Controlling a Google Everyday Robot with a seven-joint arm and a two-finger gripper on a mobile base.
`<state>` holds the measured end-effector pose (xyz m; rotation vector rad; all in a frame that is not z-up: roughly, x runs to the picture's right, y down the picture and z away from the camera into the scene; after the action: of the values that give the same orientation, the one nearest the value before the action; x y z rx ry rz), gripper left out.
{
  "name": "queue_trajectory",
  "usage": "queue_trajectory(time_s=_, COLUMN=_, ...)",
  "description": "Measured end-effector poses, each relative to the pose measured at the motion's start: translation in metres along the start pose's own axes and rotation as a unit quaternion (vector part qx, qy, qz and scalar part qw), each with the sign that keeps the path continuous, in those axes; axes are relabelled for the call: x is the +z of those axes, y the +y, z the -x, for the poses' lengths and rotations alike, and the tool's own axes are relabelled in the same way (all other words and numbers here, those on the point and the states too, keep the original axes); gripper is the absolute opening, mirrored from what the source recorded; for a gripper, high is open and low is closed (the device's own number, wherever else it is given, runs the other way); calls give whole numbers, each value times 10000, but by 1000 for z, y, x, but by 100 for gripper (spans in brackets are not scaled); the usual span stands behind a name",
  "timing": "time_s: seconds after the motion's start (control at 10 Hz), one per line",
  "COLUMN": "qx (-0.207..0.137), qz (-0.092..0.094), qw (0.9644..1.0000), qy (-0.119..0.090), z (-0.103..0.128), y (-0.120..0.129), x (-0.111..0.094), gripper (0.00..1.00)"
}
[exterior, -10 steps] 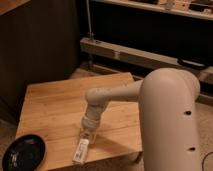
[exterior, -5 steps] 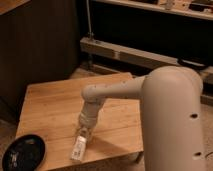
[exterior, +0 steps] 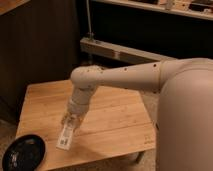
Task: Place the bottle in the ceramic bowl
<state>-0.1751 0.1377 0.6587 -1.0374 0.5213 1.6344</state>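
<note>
The bottle was held above the wooden bench, the pincer (exterior: 71,123) clenched on its upper end, presumably for moving it. Black bowl (exterior: 23,153) waited near the bench's corner.

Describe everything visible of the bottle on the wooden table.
The slim clear plastic bottle with a pale printed label is held above the light wooden table, near its front left edge, its long axis running roughly front to back. The robot's two-finger gripper, reaching down from the cream arm, is shut on its far end.
</note>
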Motion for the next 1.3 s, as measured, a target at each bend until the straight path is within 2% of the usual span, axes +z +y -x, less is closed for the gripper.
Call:
queue_trajectory(time_s=0.1, qx=-150, qz=51, qw=9998, qy=-90, z=0, y=22, x=-8, gripper=0)
queue_trajectory(time_s=0.2, qx=-202, qz=97, qw=9997, qy=-134, z=3, y=32, x=-13, gripper=0)
queue_trajectory(time_s=0.4, qx=-356, qz=319, qw=9986, qy=-229, z=12, y=36, x=-17, gripper=0)
queue_trajectory(time_s=0.5, qx=-402, qz=432, qw=9979, qy=-257, z=16, y=31, x=-15, gripper=0)
queue_trajectory(time_s=0.6, qx=-497, qz=595, qw=9965, qy=-304, z=23, y=14, x=-7, gripper=0)
queue_trajectory(time_s=0.8, qx=-602, qz=728, qw=9947, qy=-401, z=31, y=-22, x=2, gripper=0)
queue_trajectory(time_s=0.9, qx=-653, qz=759, qw=9940, qy=-430, z=32, y=-32, x=6, gripper=0)
queue_trajectory(time_s=1.3, qx=-674, qz=769, qw=9938, qy=-438, z=32, y=-34, x=7, gripper=0)
